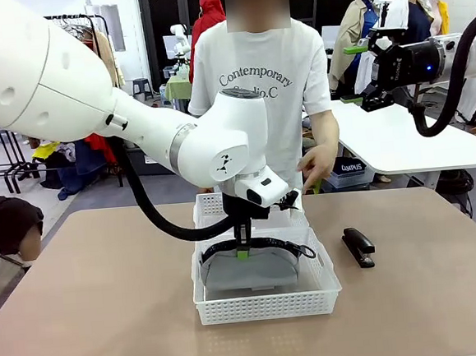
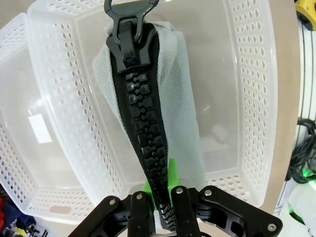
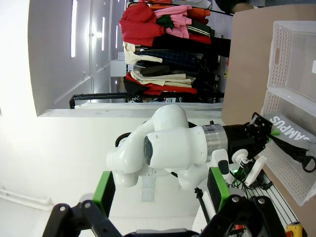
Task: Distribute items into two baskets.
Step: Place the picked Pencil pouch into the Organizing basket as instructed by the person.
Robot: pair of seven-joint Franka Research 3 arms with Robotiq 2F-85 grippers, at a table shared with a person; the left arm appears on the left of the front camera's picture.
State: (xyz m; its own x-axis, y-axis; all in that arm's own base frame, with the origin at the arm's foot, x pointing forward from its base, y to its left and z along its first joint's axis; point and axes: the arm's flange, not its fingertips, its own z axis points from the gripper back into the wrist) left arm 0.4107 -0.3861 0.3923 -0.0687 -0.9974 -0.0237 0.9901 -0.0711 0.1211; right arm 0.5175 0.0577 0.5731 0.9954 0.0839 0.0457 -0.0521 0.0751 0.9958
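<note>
left claw [image 1: 244, 252]: reaches across to the middle of the table [image 1: 106, 279] and is clamped tight on the pouch's black zipper edge [image 2: 143, 123]. Pinching that stiff ridge makes sense, since the floppy fabric gives nothing to hold.
pouch [image 1: 249, 272]: grey, hanging from the claw with its body down inside the near basket. Looks to me like it's basically delivered and only needs letting go.
near basket [image 1: 269, 307]: white, holey sides, dead centre at the near edge, so an easy drop spot.
far basket [image 1: 211, 205]: right behind the near one, touching it. Nothing in it that I can see, so I'd guess it's meant for the other item.
person's hand [image 1: 315, 168]: hanging just right of the far basket, not touching anything.
stapler [image 1: 359, 247]: black, lying on the table right of the near basket, clear of it and not picked up yet.
right claw [image 1: 353, 74]: parked high on the far right, fingers apart, holding nothing. Probably just keeping out of the way.
</note>
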